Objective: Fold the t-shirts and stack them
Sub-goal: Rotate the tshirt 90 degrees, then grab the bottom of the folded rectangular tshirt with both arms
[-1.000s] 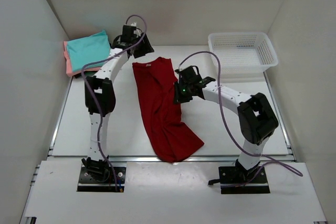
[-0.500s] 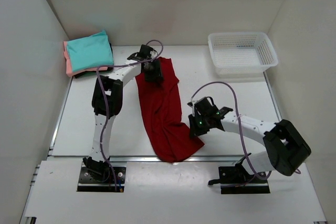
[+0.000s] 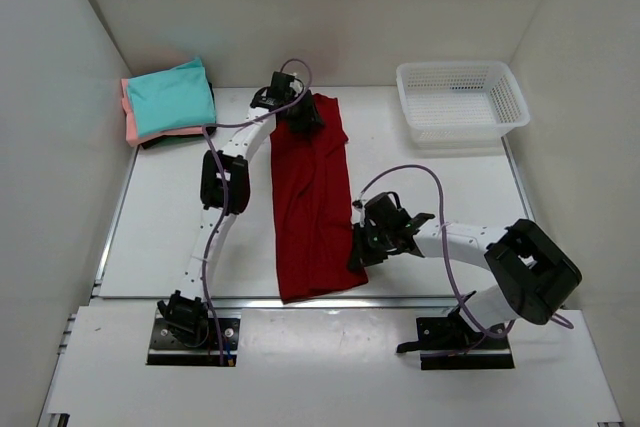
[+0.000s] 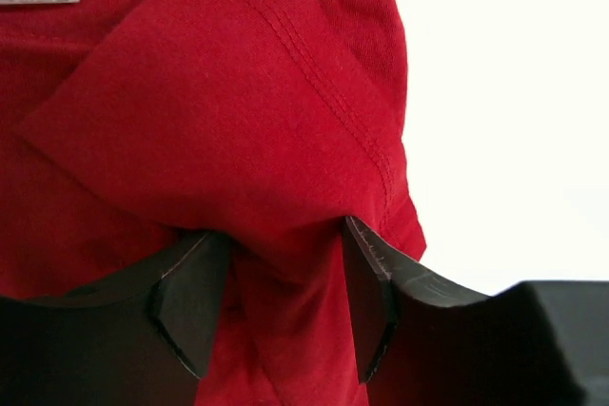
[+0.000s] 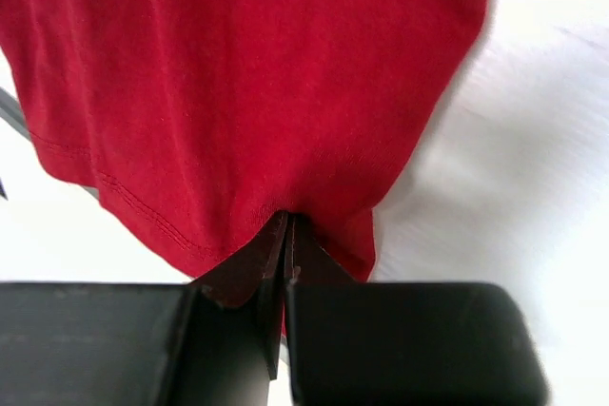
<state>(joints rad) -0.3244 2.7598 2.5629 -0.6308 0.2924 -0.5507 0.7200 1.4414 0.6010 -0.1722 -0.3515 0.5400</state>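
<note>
Basket [image 3: 465,130] well apart from red t-shirt [image 3: 312,197]

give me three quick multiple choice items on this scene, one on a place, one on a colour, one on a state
1. The basket stands at the
A. near left
B. centre
C. far right

2. The top shirt of the stack is
A. teal
B. white
C. yellow

3. The right gripper is
A. open
B. shut on the red shirt
C. shut on the basket

Answers:
1 C, it sits far right in the top view.
2 A, teal lies over pink.
3 B, it pinches the shirt's edge near the hem.
</note>
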